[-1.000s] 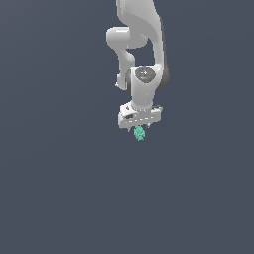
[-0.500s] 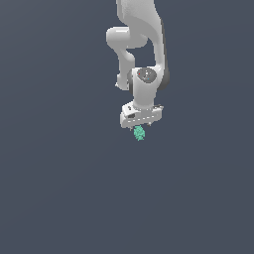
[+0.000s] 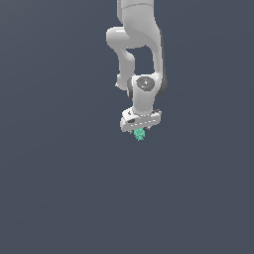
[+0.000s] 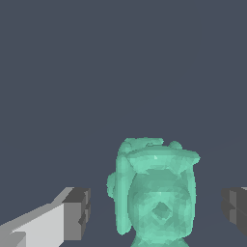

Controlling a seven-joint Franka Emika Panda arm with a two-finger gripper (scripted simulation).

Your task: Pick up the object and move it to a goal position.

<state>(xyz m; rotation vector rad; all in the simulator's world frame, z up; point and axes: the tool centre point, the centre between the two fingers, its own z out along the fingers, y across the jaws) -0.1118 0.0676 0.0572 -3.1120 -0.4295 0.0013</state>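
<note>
One of each, from where I stood.
There was one robot arm (image 3: 139, 44), one gripper (image 3: 140, 130) and one teal lump (image 4: 154, 193).

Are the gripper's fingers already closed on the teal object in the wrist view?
No: the fingers stand apart on either side of the teal object, with open gaps between it and each pad.

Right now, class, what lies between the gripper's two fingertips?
The teal-green object sits between the fingers of the gripper, with bare gaps on both sides, so nothing touches it. The wrist view shows this.
</note>
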